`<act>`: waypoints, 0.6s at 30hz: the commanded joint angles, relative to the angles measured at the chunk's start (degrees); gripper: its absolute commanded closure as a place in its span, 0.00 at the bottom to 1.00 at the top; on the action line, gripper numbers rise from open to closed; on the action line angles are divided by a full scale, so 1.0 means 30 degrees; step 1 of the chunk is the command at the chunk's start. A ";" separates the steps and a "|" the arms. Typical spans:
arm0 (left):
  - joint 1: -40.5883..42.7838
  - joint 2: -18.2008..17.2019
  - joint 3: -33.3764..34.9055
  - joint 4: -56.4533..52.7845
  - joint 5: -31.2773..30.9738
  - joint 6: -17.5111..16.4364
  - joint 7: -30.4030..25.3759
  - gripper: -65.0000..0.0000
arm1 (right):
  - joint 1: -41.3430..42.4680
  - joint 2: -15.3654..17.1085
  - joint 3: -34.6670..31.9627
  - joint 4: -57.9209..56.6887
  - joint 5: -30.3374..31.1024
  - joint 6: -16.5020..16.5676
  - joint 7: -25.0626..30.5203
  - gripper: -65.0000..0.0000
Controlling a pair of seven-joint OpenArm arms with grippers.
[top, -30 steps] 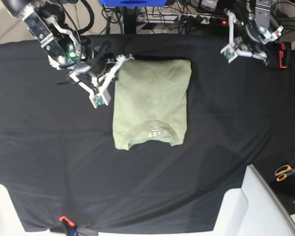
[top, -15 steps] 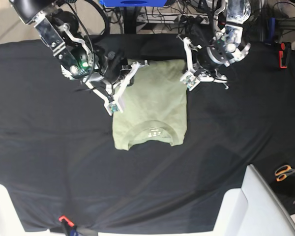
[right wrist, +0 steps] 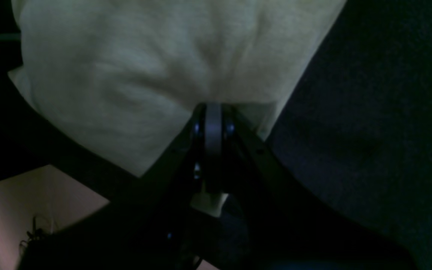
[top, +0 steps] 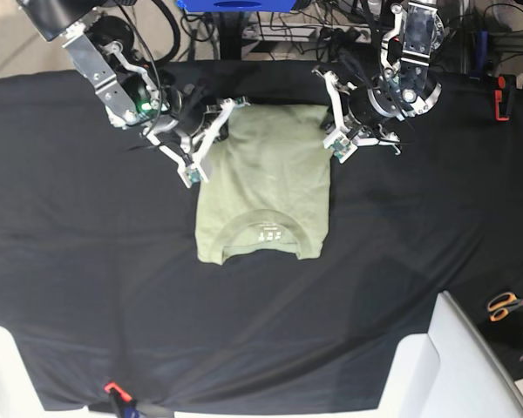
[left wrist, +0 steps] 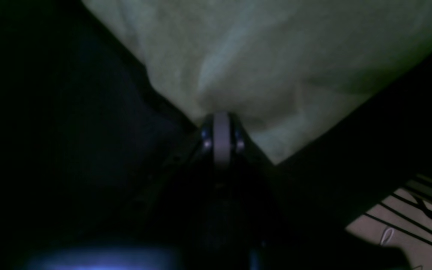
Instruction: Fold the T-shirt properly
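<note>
Seen from above, the right hand [top: 211, 131] sits at the upper left of the frame, shut and pressing on the far left corner of the T-shirt [top: 263, 187]. The shirt lies at the centre of the frame on a surface draped in black cloth [top: 87, 261], already narrowed into a tall rectangle with its sleeves tucked in and its collar and small white label [top: 267, 234] toward the lower edge. At the upper right, the left hand [top: 331, 132] is likewise shut and pressing on the shirt's other far corner. Both wrist views bear this out: each shows pale green fabric lying under the closed fingertips, with dark cloth on either side. A pair of orange-handled scissors [top: 506, 305] lies at the far right edge, well apart from the work.

By the look of it, the step in hand is straightening and smoothing the folded shirt, with both far corners pressed down. The next move would call for lifting the two hands up and away without dragging the layers beneath.
</note>
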 commanded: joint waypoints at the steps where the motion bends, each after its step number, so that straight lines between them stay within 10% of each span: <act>1: 0.0285 -0.0108 -0.0042 -0.0037 0.0985 0.0096 0.1431 1.00 | -0.0119 0.0246 -0.0016 0.0293 -0.0196 -0.0194 -0.0677 1.00; 8: 0.1135 -0.0841 -0.0306 0.1751 0.0750 0.0096 0.1489 1.00 | -0.0441 0.1066 0.0013 0.3457 -0.0167 -0.0340 -0.1791 1.00; 18: 0.6292 -0.0753 -0.3559 0.7875 -0.0275 0.0096 0.1284 1.00 | -0.2463 0.5491 0.0042 0.8703 -0.0225 -0.5029 -0.1732 1.00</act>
